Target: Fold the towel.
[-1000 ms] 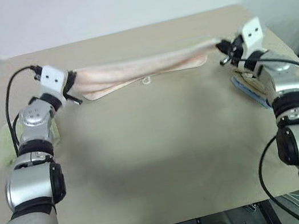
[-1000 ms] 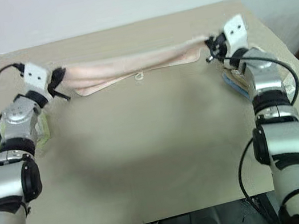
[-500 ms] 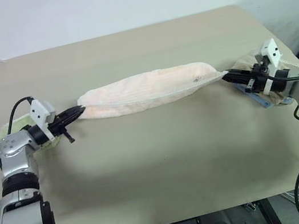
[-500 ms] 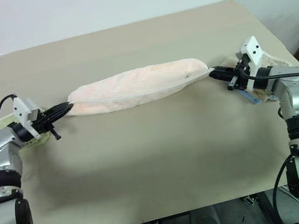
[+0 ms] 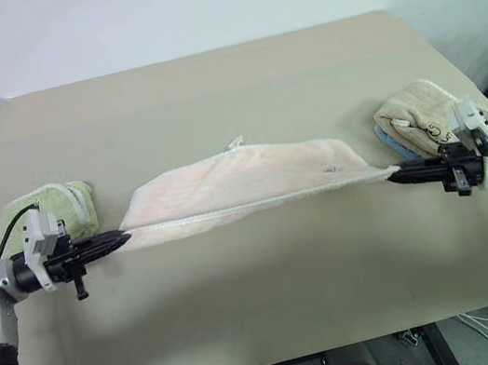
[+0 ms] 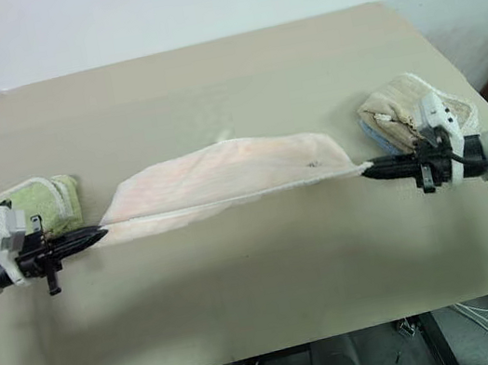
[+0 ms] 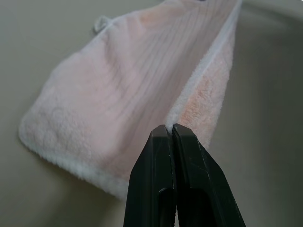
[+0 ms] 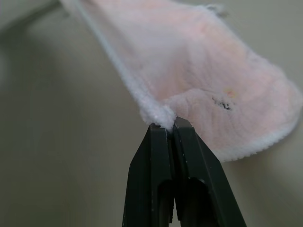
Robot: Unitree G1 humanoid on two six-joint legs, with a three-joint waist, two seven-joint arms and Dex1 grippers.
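Green towel (image 5: 46,210), folded, near the tabletop's (image 5: 235,80) left edge. Left gripper (image 5: 120,239), clamped on one corner of the pink towel (image 5: 239,183) (stretched across the tabletop's middle, white loop (image 5: 236,142) at its far edge). Right gripper (image 5: 396,176), clamped on the opposite corner. Beige towel (image 5: 421,113), near the right edge.

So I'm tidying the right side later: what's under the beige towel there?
A blue cloth peeks from beneath the beige towel at its inner edge, on the table. The towel covers the rest, so I can't tell how far it reaches.
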